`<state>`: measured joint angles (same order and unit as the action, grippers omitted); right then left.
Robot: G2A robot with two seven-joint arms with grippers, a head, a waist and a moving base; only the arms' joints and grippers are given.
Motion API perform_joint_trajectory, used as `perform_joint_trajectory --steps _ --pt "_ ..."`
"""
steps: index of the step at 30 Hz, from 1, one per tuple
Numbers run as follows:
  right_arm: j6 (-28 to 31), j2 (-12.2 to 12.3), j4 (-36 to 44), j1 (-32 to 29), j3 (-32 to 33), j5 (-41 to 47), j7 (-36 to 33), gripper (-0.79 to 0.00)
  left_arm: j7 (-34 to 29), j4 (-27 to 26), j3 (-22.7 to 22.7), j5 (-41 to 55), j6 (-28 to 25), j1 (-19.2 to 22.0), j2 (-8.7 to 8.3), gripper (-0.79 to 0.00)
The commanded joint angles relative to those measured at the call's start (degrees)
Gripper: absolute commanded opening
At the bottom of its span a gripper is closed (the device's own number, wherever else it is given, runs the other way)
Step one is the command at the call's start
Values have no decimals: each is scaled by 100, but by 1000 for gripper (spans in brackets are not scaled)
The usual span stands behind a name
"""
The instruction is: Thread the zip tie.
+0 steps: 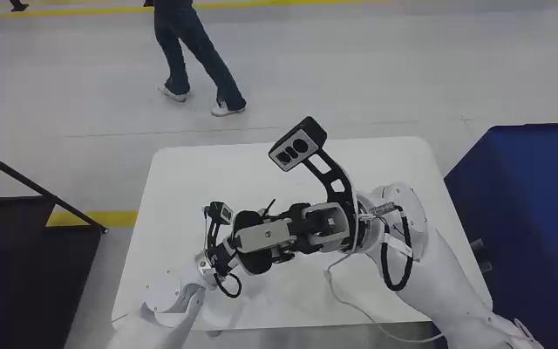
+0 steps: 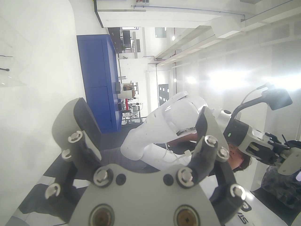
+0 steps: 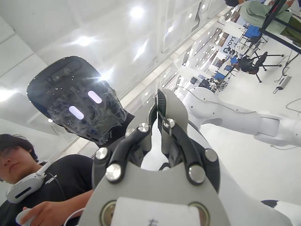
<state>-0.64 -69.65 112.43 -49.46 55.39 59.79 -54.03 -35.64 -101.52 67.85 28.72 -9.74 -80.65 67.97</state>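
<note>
My right gripper point(image 3: 157, 104) is nearly closed, its ribbed pads point(image 3: 160, 99) brought down to a thin slit. A thin dark strip runs along the inner face of one pad, and I take it to be the zip tie point(image 2: 283, 139). From the left wrist camera I see it as a short, straight black sliver standing out of the right gripper's dark fingers point(image 2: 274, 143). It looks stiff and unbent. I cannot make out its head or its tail end, nor whether any part of it forms a loop.

My left gripper point(image 2: 145, 124) is wide open. Its two dark pads point(image 2: 85, 121) stand well apart and there is nothing between them or touching them. It faces the right arm, with the right gripper off to one side and well clear of it.

From the top camera I see both arms bunched together above the near half of the white table point(image 1: 261, 170). The wrists are close to each other and held above the surface. A blue cabinet point(image 1: 514, 201) stands beside the table.
</note>
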Motion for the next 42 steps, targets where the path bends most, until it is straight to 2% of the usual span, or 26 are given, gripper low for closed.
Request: perform_joint_trajectory --steps 1,7,14,18,32,33,35,37,40,42 --pt "46 -3 -46 -147 97 210 217 -785 0 0 0 0 0 0 0 0" --pt "-292 125 -769 -656 1004 493 267 -785 0 0 0 0 0 0 0 0" --pt "-813 380 -1779 -1376 2331 121 -112 -785 0 0 0 0 0 0 0 0" --pt "-786 440 -2265 -1645 2909 420 -98 -785 0 0 0 0 0 0 0 0" --pt "-690 452 -2358 -1714 3065 533 -218 -785 -69 -22 -45 -134 57 19 -4 0" --pt "-690 452 -2358 -1714 3065 533 -218 -785 -218 -136 -246 -848 453 203 -18 0" --pt "-690 452 -2358 -1714 3065 533 -218 -785 79 -457 -654 -1737 1105 616 29 0" --pt "-690 452 -2358 -1714 3065 533 -218 -785 372 -555 -1158 -2448 1849 1100 116 0" --pt "-690 452 -2358 -1714 3065 533 -218 -785 447 -200 -1918 -3259 3043 2158 310 0" --pt "-690 452 -2358 -1714 3065 533 -218 -785 359 234 -2280 -3112 3478 2779 484 0"
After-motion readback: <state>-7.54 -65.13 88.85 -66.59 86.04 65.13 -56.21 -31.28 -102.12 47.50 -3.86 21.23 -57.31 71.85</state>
